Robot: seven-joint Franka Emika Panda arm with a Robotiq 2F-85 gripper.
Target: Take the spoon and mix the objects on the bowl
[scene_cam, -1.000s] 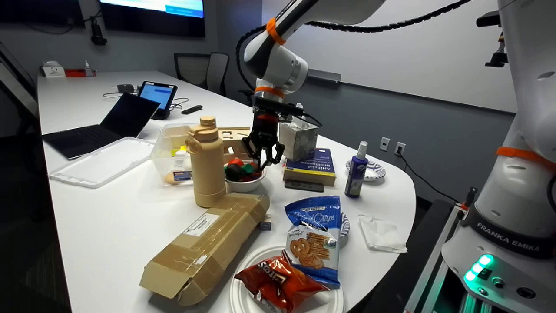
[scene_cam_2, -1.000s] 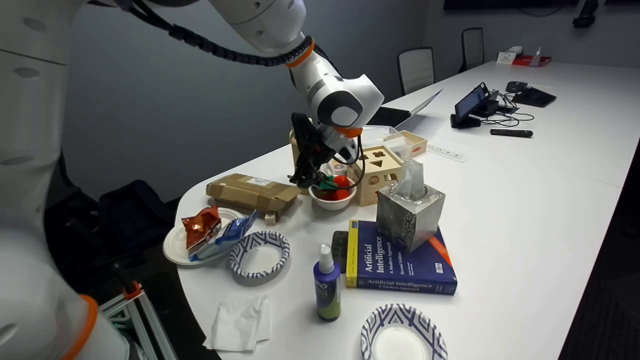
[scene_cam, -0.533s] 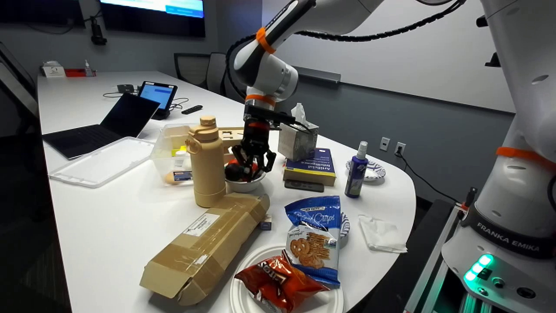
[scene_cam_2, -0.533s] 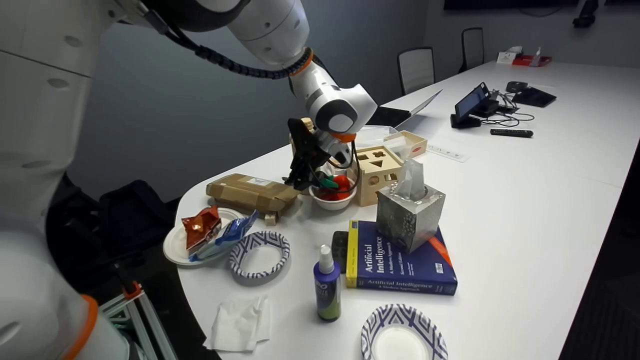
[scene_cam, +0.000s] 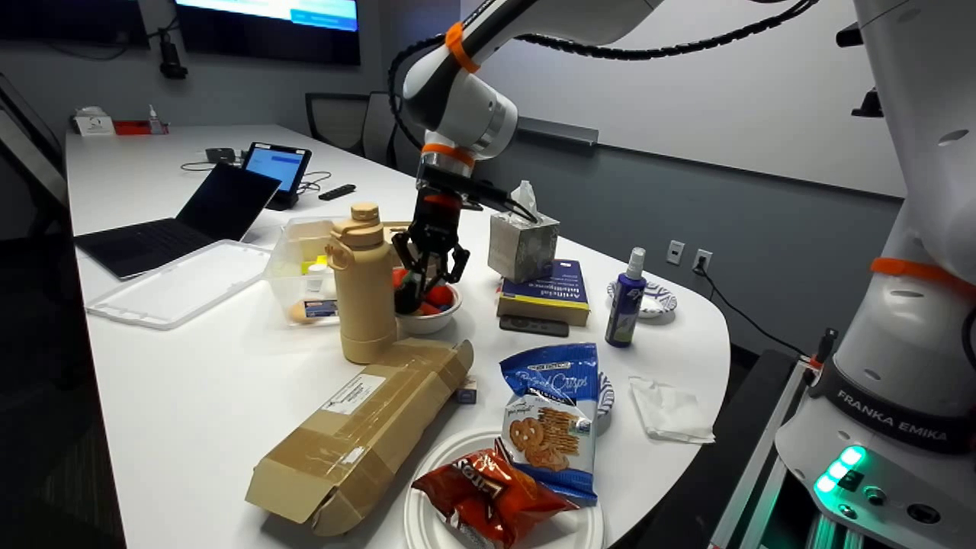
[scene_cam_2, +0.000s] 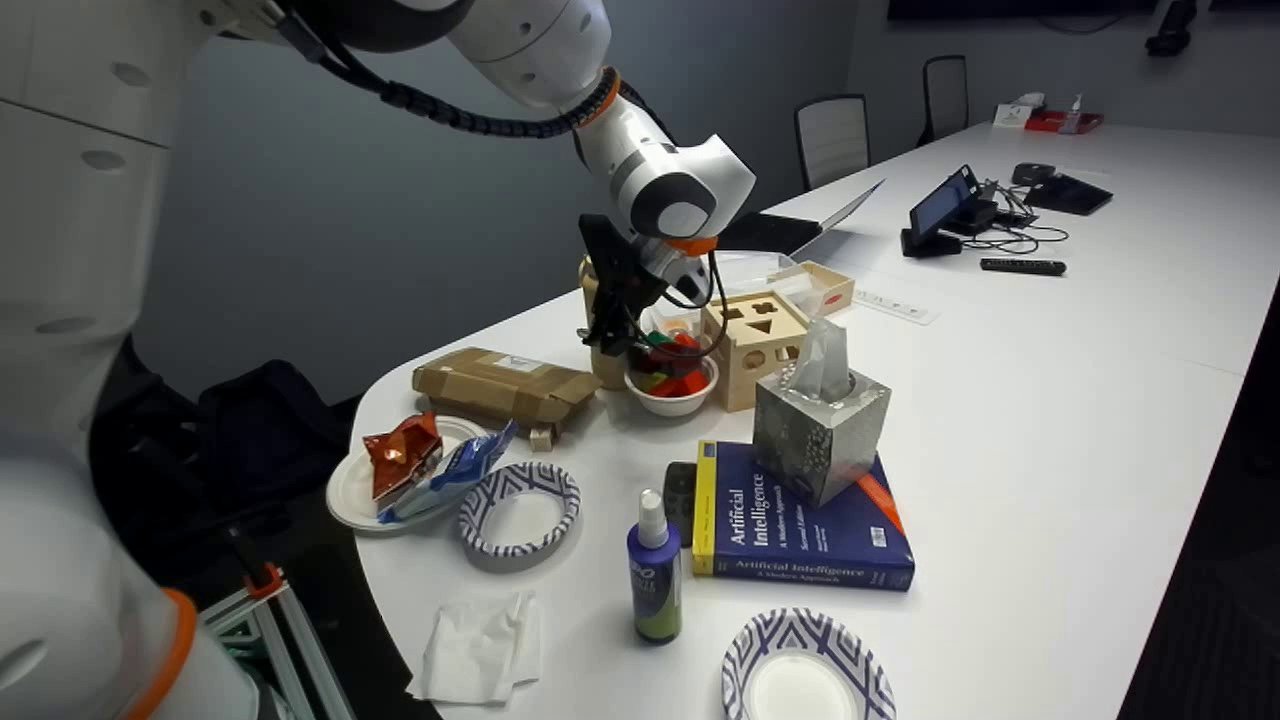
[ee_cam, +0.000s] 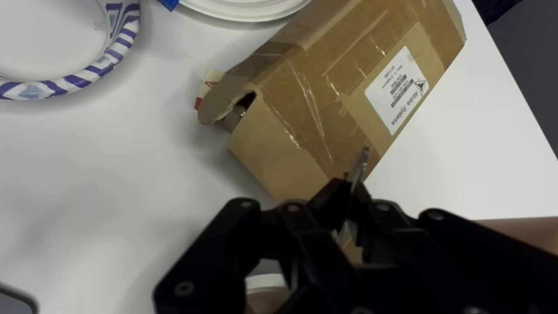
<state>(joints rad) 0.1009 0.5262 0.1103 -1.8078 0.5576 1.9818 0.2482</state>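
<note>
Mixing rn imo, pincer (ee_cam: 348, 197) clamping spoon (ee_cam: 358, 169) tight
White bowl (scene_cam_2: 672, 405) w/ toy pieces (scene_cam_2: 690, 383) sitting below it; prob needing slow circles nxt

The white counter (scene_cam: 191, 396) carries a white bowl (scene_cam: 427, 325) below the claw (scene_cam: 431, 277), a tan bottle (scene_cam: 366, 293) and cardboard box (scene_cam: 374, 431) near it, and, well apart from it, a spray bottle (scene_cam: 626, 305) and napkin (scene_cam: 671, 412).

Wrist view: silver metal spoon (ee_cam: 361, 163) between jaws. In an exterior view: white round bowl (scene_cam: 427, 326) below jaws, small red pieces (scene_cam: 440, 296) inside; beige cylindrical bottle (scene_cam: 366, 293) left, brown cardboard box (scene_cam: 374, 427) front-left, silver cube tissue box (scene_cam: 522, 248) right.
</note>
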